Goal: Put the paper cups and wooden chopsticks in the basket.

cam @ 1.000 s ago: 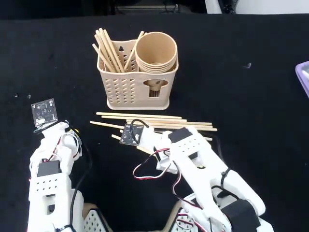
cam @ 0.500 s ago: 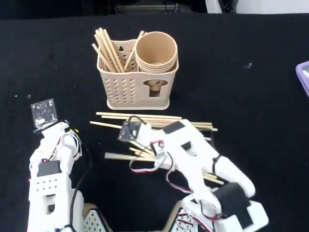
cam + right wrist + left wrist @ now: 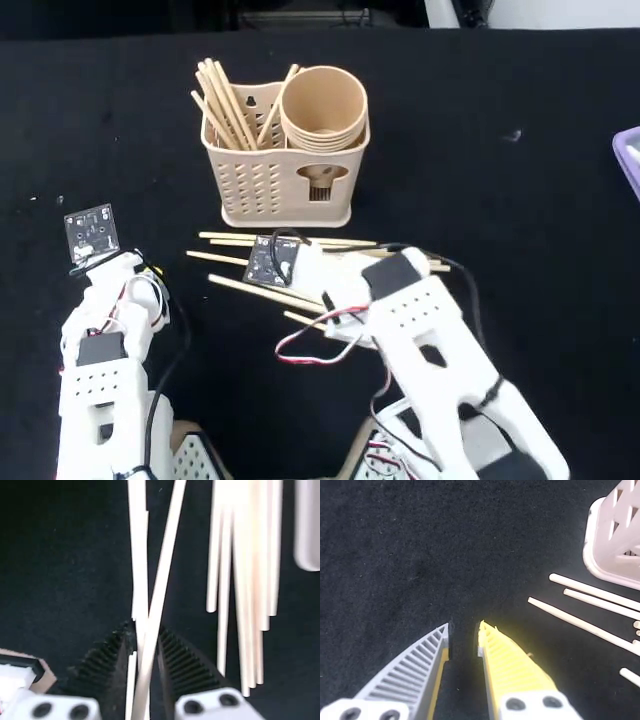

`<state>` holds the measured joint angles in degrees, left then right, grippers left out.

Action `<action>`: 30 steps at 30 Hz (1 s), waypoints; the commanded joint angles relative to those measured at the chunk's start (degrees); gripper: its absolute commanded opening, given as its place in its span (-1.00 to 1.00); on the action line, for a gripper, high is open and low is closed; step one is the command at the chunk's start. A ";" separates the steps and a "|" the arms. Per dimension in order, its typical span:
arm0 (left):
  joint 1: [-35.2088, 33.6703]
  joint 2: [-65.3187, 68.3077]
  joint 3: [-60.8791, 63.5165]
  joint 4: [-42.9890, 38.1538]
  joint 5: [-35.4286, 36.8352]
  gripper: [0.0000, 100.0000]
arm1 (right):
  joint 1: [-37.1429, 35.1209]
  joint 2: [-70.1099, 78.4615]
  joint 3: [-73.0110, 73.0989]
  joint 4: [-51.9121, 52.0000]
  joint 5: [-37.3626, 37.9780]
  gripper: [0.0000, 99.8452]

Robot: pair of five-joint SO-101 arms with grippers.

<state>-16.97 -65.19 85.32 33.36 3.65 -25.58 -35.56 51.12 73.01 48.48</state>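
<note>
The beige basket (image 3: 285,180) stands at the table's back centre, with stacked paper cups (image 3: 323,105) in one side and several chopsticks (image 3: 225,100) in the other. More loose chopsticks (image 3: 300,240) (image 3: 245,580) lie in front of it. My right gripper (image 3: 146,630) is shut on a chopstick that sticks out slanted toward the left (image 3: 262,292). My left gripper (image 3: 464,628) hovers low over bare cloth at the front left, its jaws a narrow gap apart with nothing between them. The basket's corner (image 3: 610,545) and loose chopsticks (image 3: 585,625) are beyond the left gripper.
Black cloth covers the table (image 3: 520,250). A purple container (image 3: 628,155) pokes in at the right edge. The left arm's body (image 3: 100,360) takes up the front left, and the right arm (image 3: 430,340) the front centre.
The right gripper has closed on a chopstick and risen a little. The left arm has not moved.
</note>
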 commanded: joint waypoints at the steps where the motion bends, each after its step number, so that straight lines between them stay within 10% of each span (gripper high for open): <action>1: 0.04 -0.70 -0.48 -0.97 -0.35 -0.78 | -0.53 -7.08 -3.65 0.53 -1.76 -0.98; 30: -0.04 -0.70 -0.48 -1.05 -0.44 -0.78 | -4.92 -11.82 -1.80 -1.76 -11.34 -0.98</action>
<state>-16.97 -65.19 85.32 33.36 3.65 -30.07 -45.85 46.20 74.51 37.41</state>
